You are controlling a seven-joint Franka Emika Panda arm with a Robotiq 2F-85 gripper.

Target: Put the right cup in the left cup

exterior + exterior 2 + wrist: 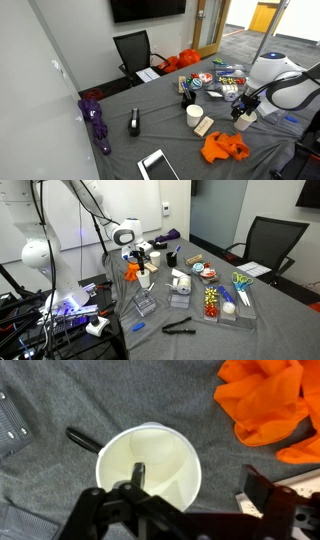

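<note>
- Right cup [150,460]: upright on the table [50,495], mouth up, axis vertical.
- Gripper [195,478] is directly above it with jaws apart. One finger [137,472] is over the cup's inside, the other outside the rim. Not clamped.
- Left cup [194,114] stands apart, beside the cloth [222,148].
- We'd pinch the wall, lift straight up, then move across.
</note>
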